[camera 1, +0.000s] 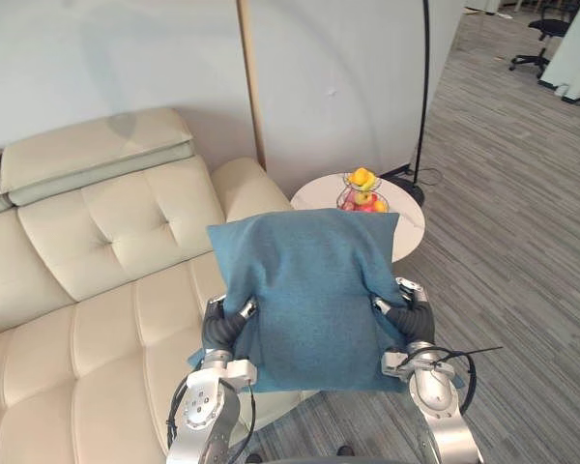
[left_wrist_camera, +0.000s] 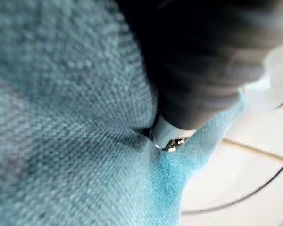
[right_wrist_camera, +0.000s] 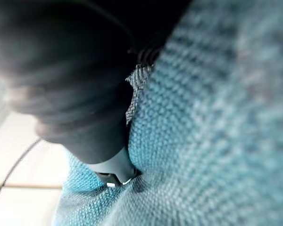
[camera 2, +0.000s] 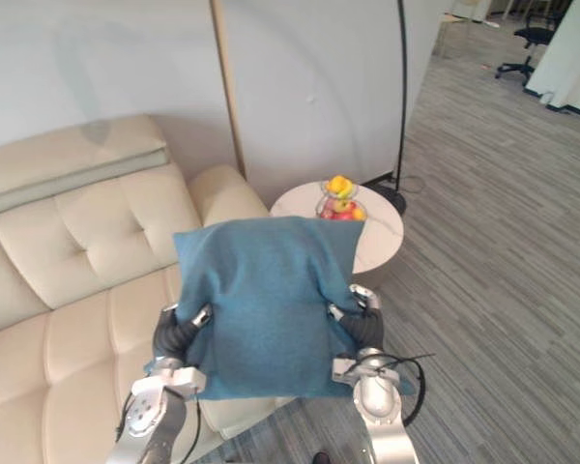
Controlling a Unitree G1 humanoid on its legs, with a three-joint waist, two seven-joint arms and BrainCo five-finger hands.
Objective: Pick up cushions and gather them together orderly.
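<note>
Teal-blue woven cloth covers the cushion (camera 1: 309,290), which is held upright in the air in front of the robot, above the front edge of the cream leather sofa (camera 1: 97,251). The cushion is clamped at its two side edges. The left hand (camera 1: 222,329) is closed on the left edge and the right hand (camera 1: 409,311) on the right edge. Each thumb is pressed onto the front face, while the fingers are hidden behind the cloth. In both wrist views the fabric is seen dented where it is pinched. A round white surface (camera 1: 413,227) is seen beyond the cushion, beside the sofa arm, with a wire bowl of fruit (camera 1: 363,191) on it.
</note>
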